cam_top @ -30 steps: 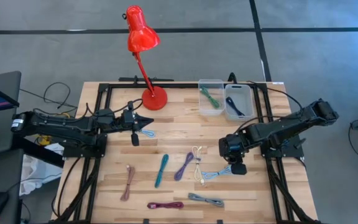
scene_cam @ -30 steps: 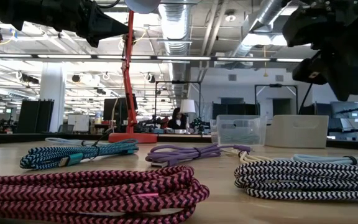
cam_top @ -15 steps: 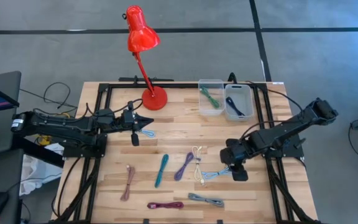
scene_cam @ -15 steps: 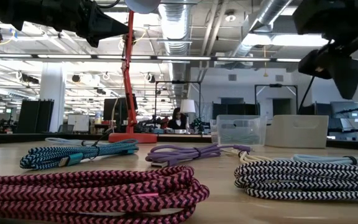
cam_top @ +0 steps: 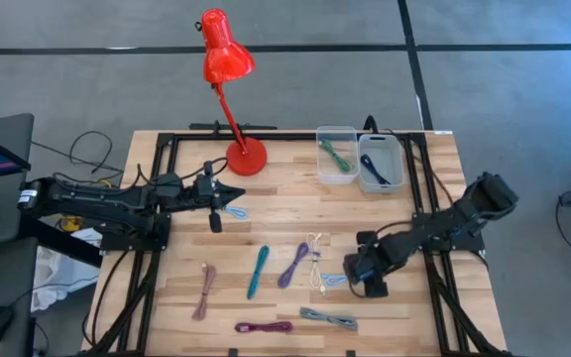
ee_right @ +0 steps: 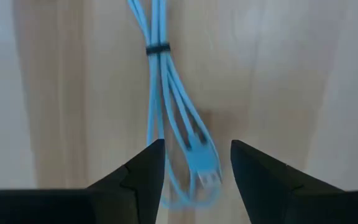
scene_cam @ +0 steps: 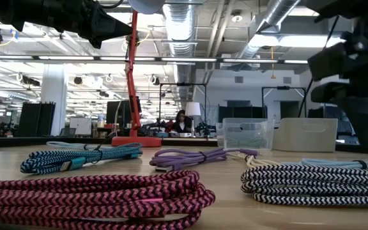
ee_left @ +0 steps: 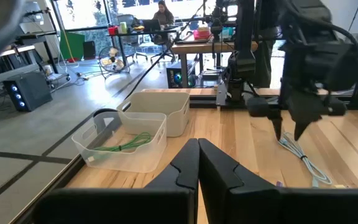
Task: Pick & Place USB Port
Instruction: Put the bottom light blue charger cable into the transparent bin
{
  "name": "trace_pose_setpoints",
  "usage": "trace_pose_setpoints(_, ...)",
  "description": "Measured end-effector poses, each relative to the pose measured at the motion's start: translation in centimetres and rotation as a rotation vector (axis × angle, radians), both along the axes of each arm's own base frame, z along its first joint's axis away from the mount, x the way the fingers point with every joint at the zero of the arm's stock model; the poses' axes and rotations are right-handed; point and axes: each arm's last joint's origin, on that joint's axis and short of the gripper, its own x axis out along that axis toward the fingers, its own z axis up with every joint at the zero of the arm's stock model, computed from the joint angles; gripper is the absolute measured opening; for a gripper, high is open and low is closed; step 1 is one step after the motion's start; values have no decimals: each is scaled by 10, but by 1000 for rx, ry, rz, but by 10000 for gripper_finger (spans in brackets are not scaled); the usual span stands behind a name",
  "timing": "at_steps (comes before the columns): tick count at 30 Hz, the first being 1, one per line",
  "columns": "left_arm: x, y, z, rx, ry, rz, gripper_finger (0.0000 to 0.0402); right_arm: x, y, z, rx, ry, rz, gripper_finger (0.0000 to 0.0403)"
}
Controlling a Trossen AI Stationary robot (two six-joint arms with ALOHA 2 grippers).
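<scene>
Wooden slat table [cam_top: 285,213] under red lamp [cam_top: 228,59], open workshop behind. Light blue cable [ee_right: 166,99] lay bundled on table's right half, directly below right gripper [ee_right: 194,171]; plug end sat between its spread fingers [ee_right: 257,171], untouched. Right gripper hovered low over cable, jaws apart. Left gripper [ee_left: 197,163] waited near lamp base, fingers pressed together, holding nothing.
</scene>
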Motion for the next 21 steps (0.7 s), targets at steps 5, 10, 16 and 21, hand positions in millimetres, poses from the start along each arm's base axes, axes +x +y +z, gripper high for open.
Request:
trace_pose_setpoints(5, 0, 0, 0, 0, 0, 0, 6, 6, 11, -12, -3, -28, 22, 174)
trace_pose_setpoints(10, 0, 0, 0, 0, 0, 0, 6, 7, 15, -19, -27, -20, 34, 156)
trace_pose_setpoints(16, 0, 0, 0, 0, 0, 0, 6, 7, 14, -20, -47, -30, 27, 80)
trace_pose_setpoints(21, 0, 0, 0, 0, 0, -1, 6, 8, 14, -21, -51, -33, 27, 11)
